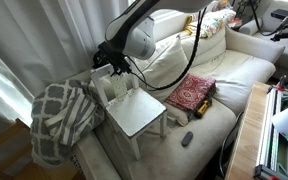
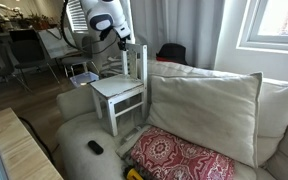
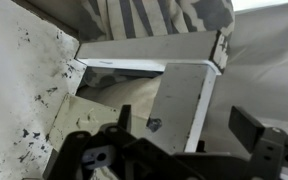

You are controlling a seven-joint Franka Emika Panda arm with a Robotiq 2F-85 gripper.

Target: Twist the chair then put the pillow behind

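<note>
One wide-open pincer (image 2: 127, 42), mine, hangs at the back of the chair (image 2: 119, 92); the pillow (image 2: 204, 112) leans just right.

Chair (image 1: 134, 108) stands on the seat of the sofa (image 1: 219, 115), toward one end; its back is on the side nearest the throw (image 1: 59, 118), which hangs over the sofa arm just beside it; pillow (image 1: 184, 55) leans upright against the sofa backrest, just beside the chair; small cushion (image 1: 192, 94) lies flat on the seat before the pillow, near the chair's legs; what appears to be a remote (image 1: 187, 138) lies near the seat's front edge, before chair and small cushion; gripper (image 1: 118, 68) sits at the top of the chair's back, contact not determinable; wooden table (image 1: 249, 135) stands before the sofa.
</note>
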